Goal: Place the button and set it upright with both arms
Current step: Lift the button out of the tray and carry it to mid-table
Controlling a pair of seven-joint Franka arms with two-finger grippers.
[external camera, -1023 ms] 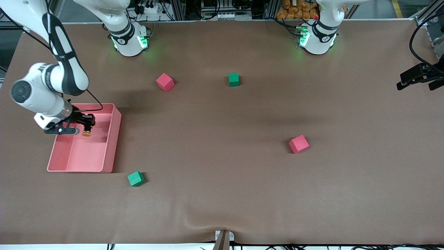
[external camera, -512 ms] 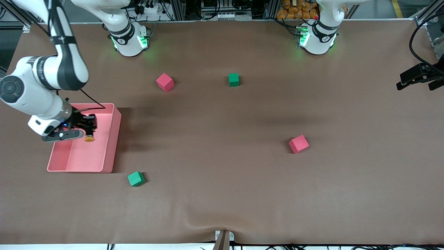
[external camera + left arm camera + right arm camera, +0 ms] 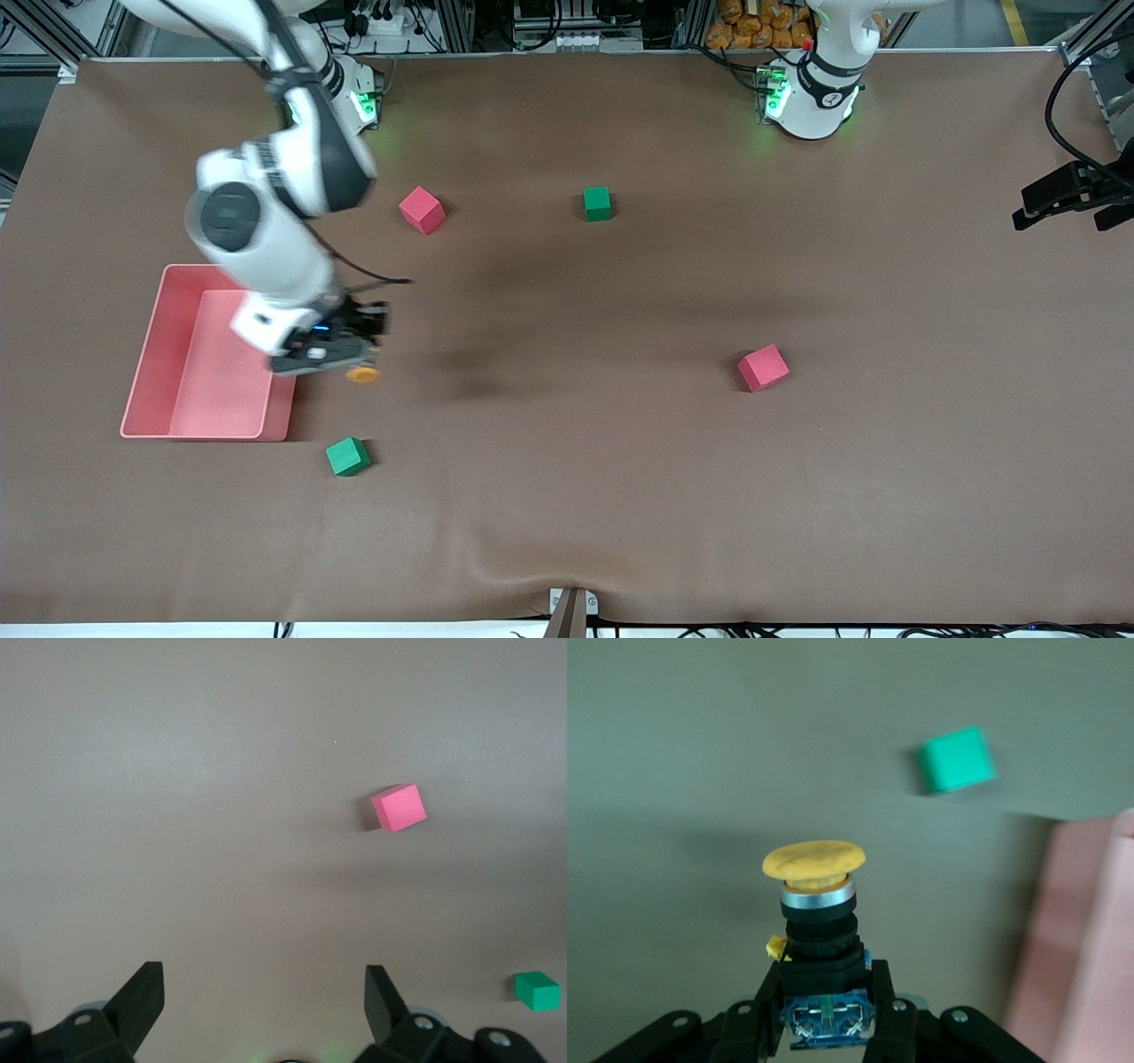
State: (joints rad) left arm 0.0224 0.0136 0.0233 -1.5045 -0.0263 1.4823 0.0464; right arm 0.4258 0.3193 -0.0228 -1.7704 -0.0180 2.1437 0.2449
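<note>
My right gripper (image 3: 357, 353) is shut on the button (image 3: 362, 374), pinching its black body near the bluish end. The orange cap (image 3: 814, 860) points away from the fingers (image 3: 767, 992). In the right wrist view the button (image 3: 820, 930) sticks straight out of the right gripper (image 3: 824, 985). It hangs over bare table just beside the pink tray (image 3: 146, 354), on the side toward the left arm's end. My left gripper (image 3: 263, 973) stands open with nothing between its fingers, high over the table; its fingers and its arm's base (image 3: 811, 102) show in the front view.
A green cube (image 3: 347, 456) lies near the tray's front corner, also in the right wrist view (image 3: 957, 759). Further cubes: red (image 3: 422, 210), green (image 3: 596, 203), red (image 3: 763, 368). My black left gripper juts in at the left arm's end.
The right arm swung the button out from over the pink tray, across its rim, to over the bare table beside it. The left arm has not visibly moved.
</note>
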